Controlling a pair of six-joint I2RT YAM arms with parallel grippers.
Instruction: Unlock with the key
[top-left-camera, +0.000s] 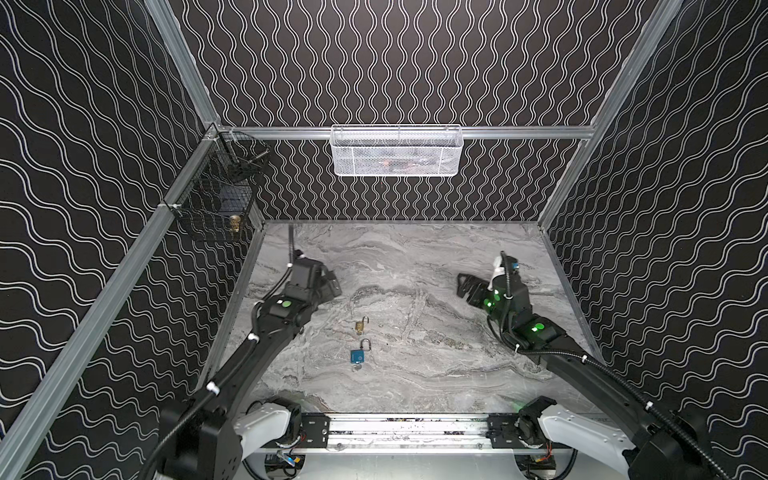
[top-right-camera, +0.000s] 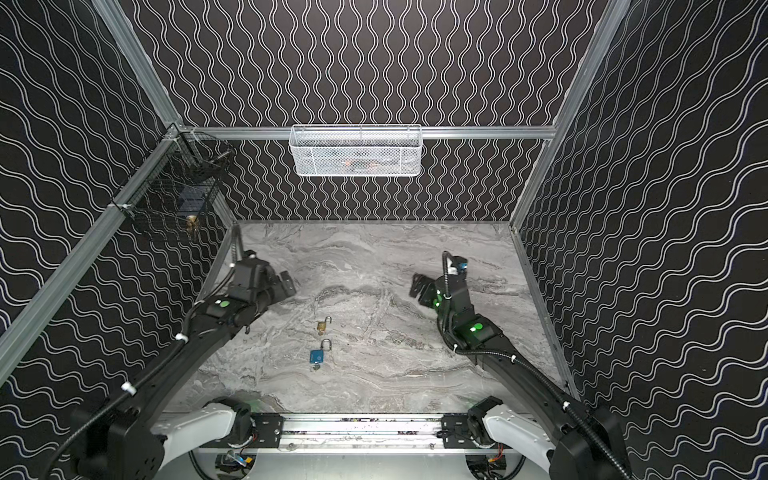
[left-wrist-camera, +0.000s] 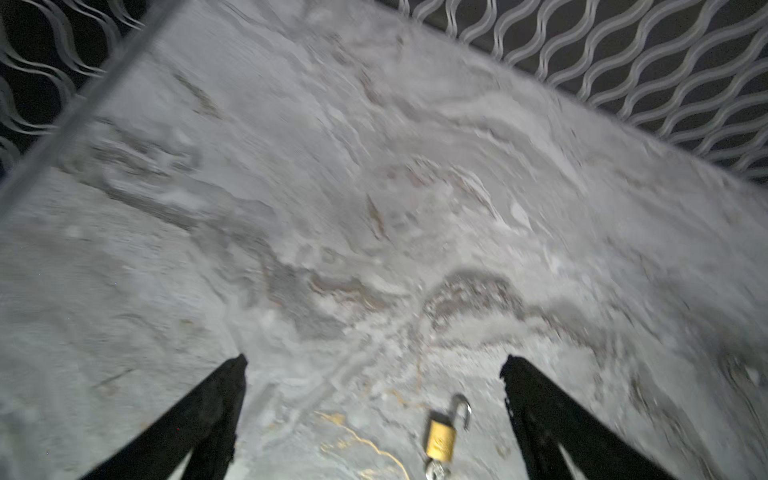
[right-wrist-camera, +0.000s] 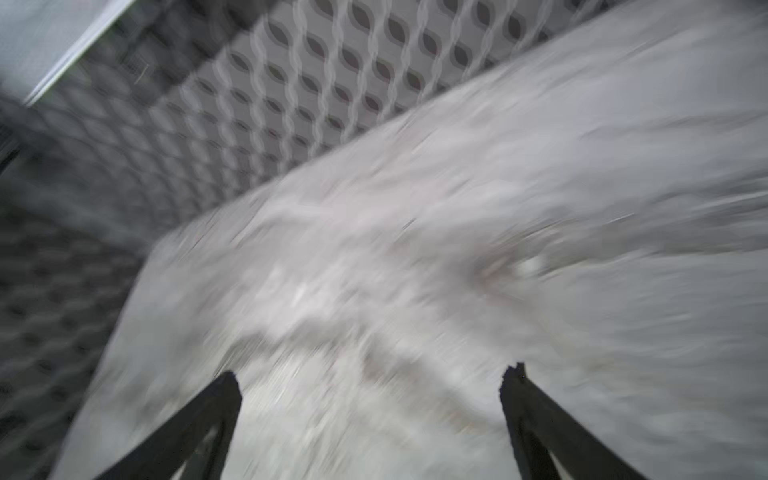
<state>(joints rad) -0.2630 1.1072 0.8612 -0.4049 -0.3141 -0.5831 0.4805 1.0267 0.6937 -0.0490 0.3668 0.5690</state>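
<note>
A small brass padlock (top-left-camera: 360, 327) (top-right-camera: 322, 326) (left-wrist-camera: 440, 436) lies on the marble table, its shackle swung open. A silver key (left-wrist-camera: 435, 470) sticks out of its base. Just nearer the front lies a blue padlock (top-left-camera: 357, 355) (top-right-camera: 316, 355) with its shackle raised and a key (top-left-camera: 356, 367) (top-right-camera: 316, 366) in its bottom end. My left gripper (top-left-camera: 332, 284) (top-right-camera: 287, 282) (left-wrist-camera: 374, 362) is open and empty, behind and left of the brass padlock. My right gripper (top-left-camera: 463, 286) (top-right-camera: 417, 284) (right-wrist-camera: 372, 375) is open and empty, far to the right of both locks.
A white mesh basket (top-left-camera: 397, 151) hangs on the back rail. A black wire basket (top-left-camera: 216, 199) holding a brass item hangs in the back left corner. Patterned walls close in the table (top-left-camera: 436, 365) on three sides. The arm bases stand along the front rail.
</note>
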